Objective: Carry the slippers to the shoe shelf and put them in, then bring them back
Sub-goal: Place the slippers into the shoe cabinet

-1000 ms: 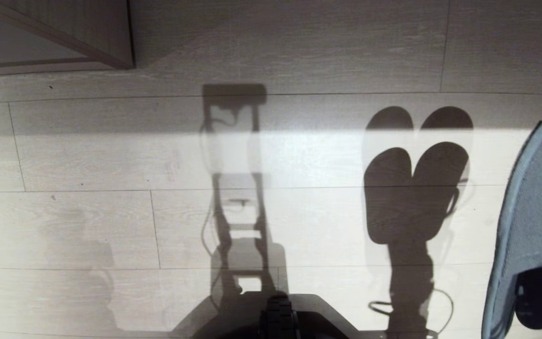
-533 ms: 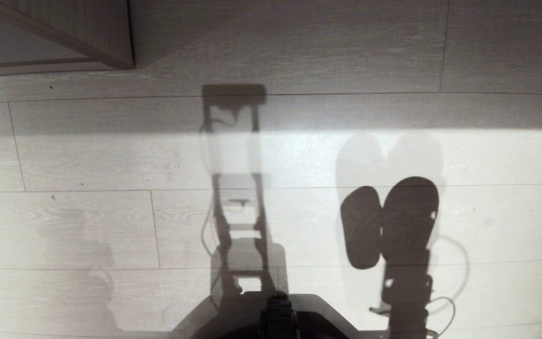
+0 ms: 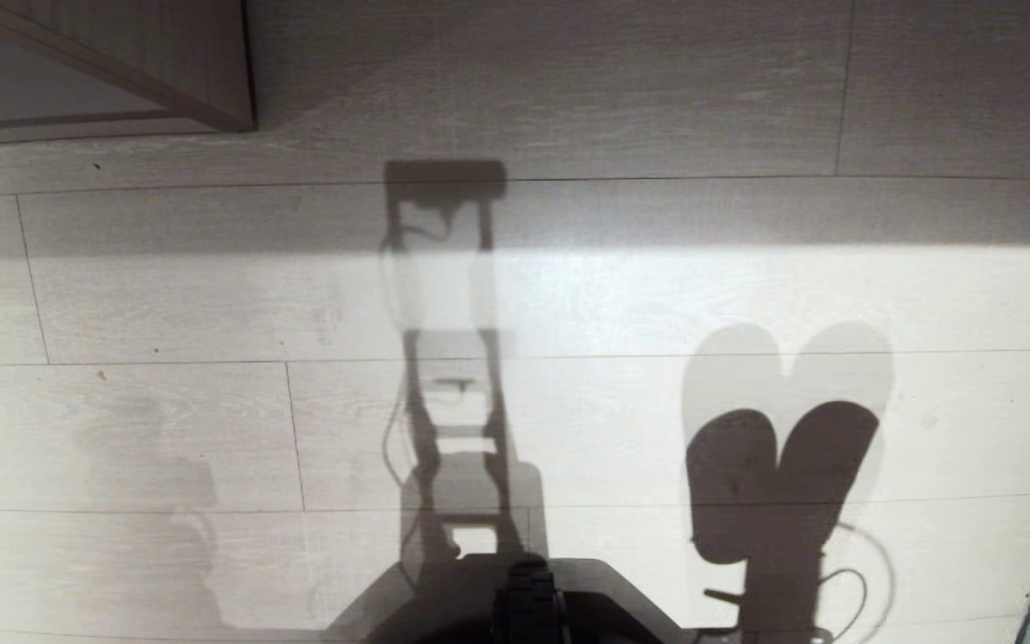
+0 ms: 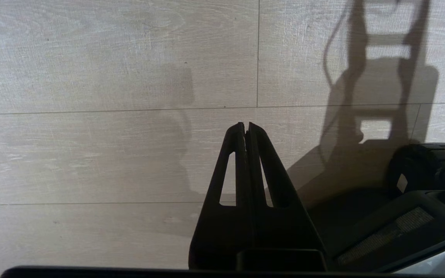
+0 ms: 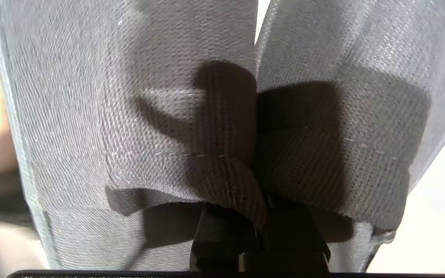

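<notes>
The right gripper (image 5: 259, 216) is clamped on the pair of soft grey-blue cloth slippers (image 5: 191, 127), pinching the inner edges of their uppers together so both hang side by side, filling the right wrist view. In the head view only a sliver of blue cloth, probably one slipper's edge, shows at the lower right corner, while their dark twin shadow (image 3: 779, 483) lies on the pale wood-plank floor (image 3: 166, 402) at lower right. A beige wood-grain furniture corner (image 3: 211, 63) sits at upper left. The left gripper (image 4: 245, 129) hangs over bare floor, its black fingers pressed together, holding nothing.
</notes>
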